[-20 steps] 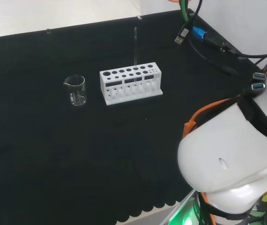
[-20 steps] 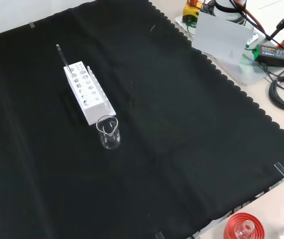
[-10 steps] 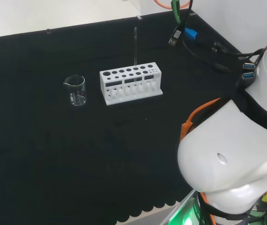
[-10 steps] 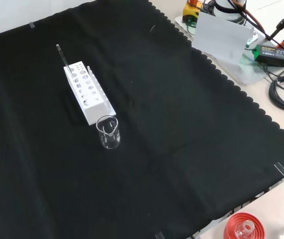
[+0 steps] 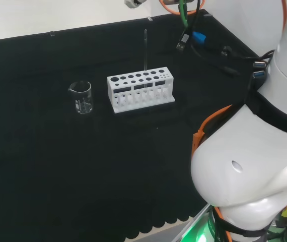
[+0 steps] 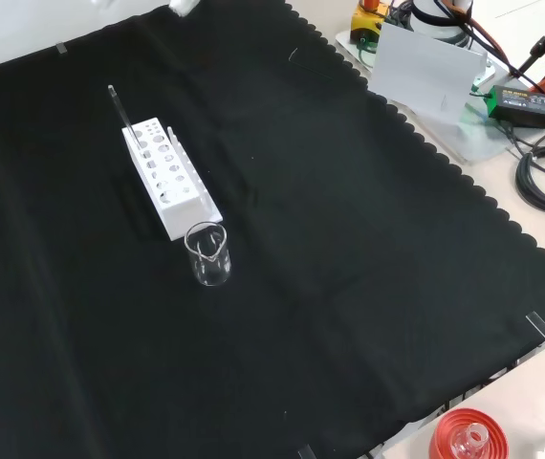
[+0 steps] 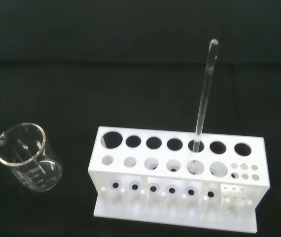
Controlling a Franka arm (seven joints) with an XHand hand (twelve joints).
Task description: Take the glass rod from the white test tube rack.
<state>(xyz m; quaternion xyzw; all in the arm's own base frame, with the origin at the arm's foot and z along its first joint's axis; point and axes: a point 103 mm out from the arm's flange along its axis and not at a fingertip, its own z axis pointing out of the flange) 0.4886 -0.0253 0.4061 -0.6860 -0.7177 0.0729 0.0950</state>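
The glass rod [image 7: 203,98] stands upright in a back-row hole of the white test tube rack [image 7: 180,180], third hole from one end in the wrist view. It is untouched and rises well above the rack top. An empty glass beaker [image 7: 28,157] stands on the black-clothed counter [image 6: 349,239] just beside the rack's other end, apart from it. Change over the last second: in the head view the arm's white links [image 5: 254,171] and the cable bundle [image 5: 194,38] have shifted, and a small white part, likely of the hand, now enters at the top edge of both the head and front views, where none showed before. Rack, rod and beaker have not moved. The state of the hand's fingers cannot be told. Judgement: the approach is under way, with the hand high above the rack; the grasp has not begun, and the tall thin rod will want a straight upward pull.
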